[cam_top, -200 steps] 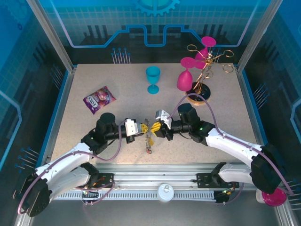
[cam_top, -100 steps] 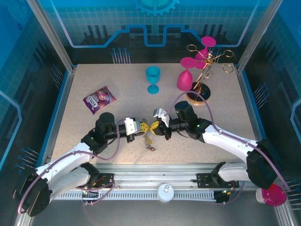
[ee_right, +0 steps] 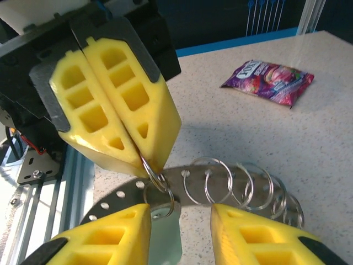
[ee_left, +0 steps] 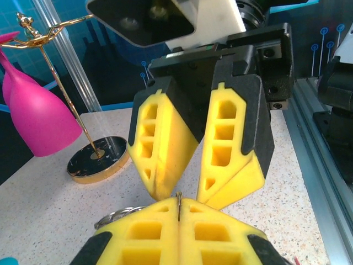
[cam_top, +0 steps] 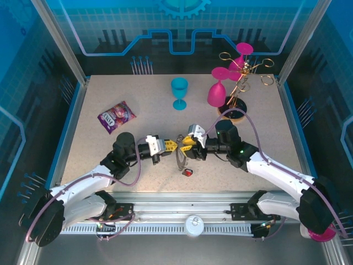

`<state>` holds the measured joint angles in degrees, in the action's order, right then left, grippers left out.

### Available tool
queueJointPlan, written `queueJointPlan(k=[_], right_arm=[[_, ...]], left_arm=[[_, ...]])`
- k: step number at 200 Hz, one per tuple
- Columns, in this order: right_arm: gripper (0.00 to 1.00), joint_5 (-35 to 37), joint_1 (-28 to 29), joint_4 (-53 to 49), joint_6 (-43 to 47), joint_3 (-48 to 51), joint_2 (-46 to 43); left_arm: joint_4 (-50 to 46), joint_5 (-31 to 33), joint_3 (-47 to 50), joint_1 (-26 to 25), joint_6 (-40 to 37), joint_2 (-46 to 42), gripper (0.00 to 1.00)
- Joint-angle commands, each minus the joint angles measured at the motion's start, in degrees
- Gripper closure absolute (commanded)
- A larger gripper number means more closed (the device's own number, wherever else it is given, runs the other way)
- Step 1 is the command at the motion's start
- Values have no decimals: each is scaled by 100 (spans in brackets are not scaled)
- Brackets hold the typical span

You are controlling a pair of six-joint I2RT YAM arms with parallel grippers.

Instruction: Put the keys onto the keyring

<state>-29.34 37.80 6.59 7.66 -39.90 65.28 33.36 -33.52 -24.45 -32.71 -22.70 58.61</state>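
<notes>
You're pinching a loop on the flat grey metal keyring (ee_right: 118, 194) with the left gripper (ee_right: 148, 160) closed tight; right gripper (ee_right: 179, 218) hanging part-open, empty; small red-headed key (cam_top: 188, 173) hanging from that ring, threaded.

keyring (ee_right: 128, 190): grey metal, dull sheen; wire loops bright
pads (ee_right: 110, 110): yellow matt plastic
table (ee_right: 265, 138): speckled, matt
packet (ee_right: 268, 81): glossy foil
rack (ee_left: 91, 163): polished gold metal

On the table (cam_top: 265, 110) the snack packet (cam_top: 116, 116) lies rear left, the goblet (cam_top: 179, 92) stands rear middle, the glass rack (cam_top: 238, 83) to its right. Near the front middle the left gripper (cam_top: 171, 145) and right gripper (cam_top: 186, 150) meet tip to tip, the keyring (cam_top: 179, 159) hanging between them; one key (cam_top: 188, 173) hangs from it just before them
</notes>
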Motion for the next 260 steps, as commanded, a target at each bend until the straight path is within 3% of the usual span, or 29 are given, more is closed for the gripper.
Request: queueJointPlan(k=[1, 87, 109, 129, 141, 155, 166, 191, 220, 260], right_arm=[[66, -115, -40, 257, 315, -33, 45], [77, -772, -27, 624, 166, -132, 293], [85, -788, -32, 622, 192, -132, 275], [100, -851, -32, 576, 217, -169, 283], [100, -835, -28, 442, 284, -228, 275], [100, -739, -32, 97, 450, -342, 258], [100, -590, -15, -361, 708, -505, 242], [100, -100, 115, -1725, 1488, -1015, 356], [100, 549, 360, -2999, 2208, -1839, 730], [100, 1056, 686, -3937, 2812, -2614, 1268]], left_arm=[[520, -256, 71, -16, 145, 17, 100], [819, -428, 99, -21, 462, 231, 100], [786, -410, 106, -23, 442, 220, 100], [745, -385, 91, -19, 417, 208, 100], [645, -354, 81, -23, 358, 187, 100], [218, -236, -14, -19, 149, 100, 100], [-319, -131, -128, -18, -144, 1, 91], [-1597, 161, -401, -28, -876, -129, 85], [-2019, 412, -529, -30, -1152, -138, 81], [-2134, 474, -653, -20, -1304, -78, 79]])
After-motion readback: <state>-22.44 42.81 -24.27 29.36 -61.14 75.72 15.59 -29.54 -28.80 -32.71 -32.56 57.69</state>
